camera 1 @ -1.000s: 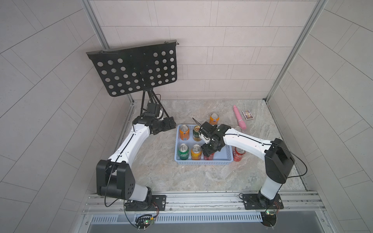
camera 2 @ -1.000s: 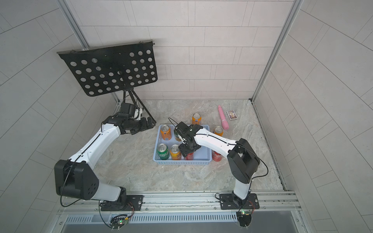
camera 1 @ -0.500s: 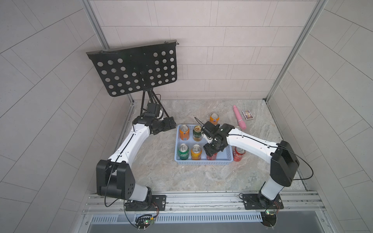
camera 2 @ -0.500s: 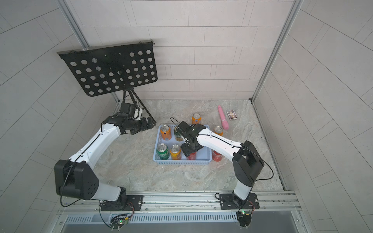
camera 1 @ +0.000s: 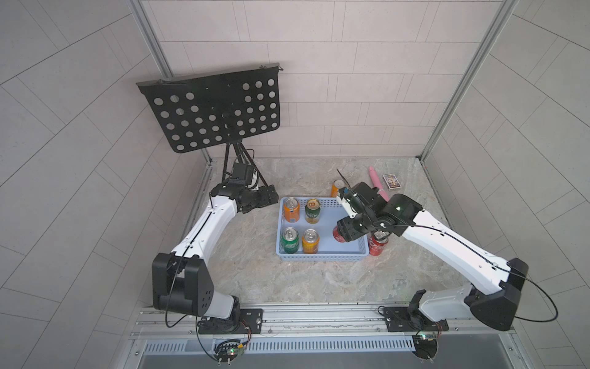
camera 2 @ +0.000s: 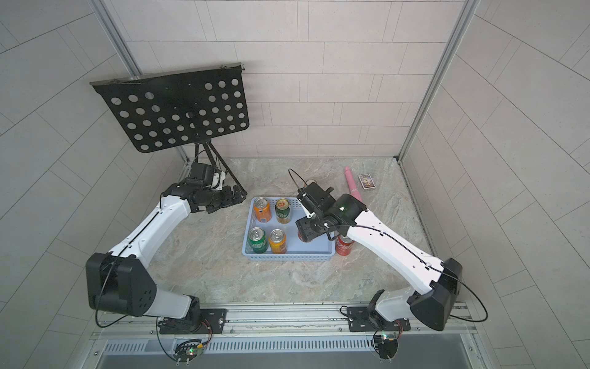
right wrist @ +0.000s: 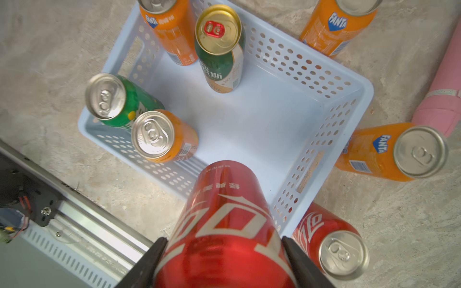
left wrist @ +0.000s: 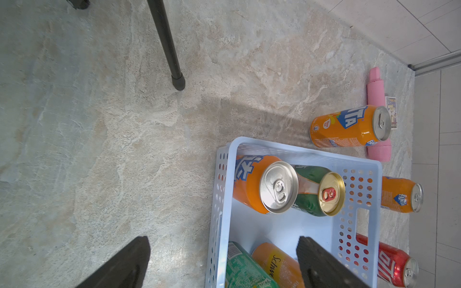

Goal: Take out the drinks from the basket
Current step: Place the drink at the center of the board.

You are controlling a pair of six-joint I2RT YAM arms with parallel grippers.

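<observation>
Four cans [camera 1: 291, 209] stand in the basket [camera 1: 322, 257].
Right gripper [right wrist: 223, 240] pinches a red can [right wrist: 224, 212] above it; left gripper [left wrist: 223, 239] spread.

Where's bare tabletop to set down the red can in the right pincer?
Widest bare patch: table between the front wall of the basket and the base rail. Also the strip between its left wall and the left arm. Crowded right and back-right of it: standing red can, side orange can, back orange can, pink tube, card box.
</observation>
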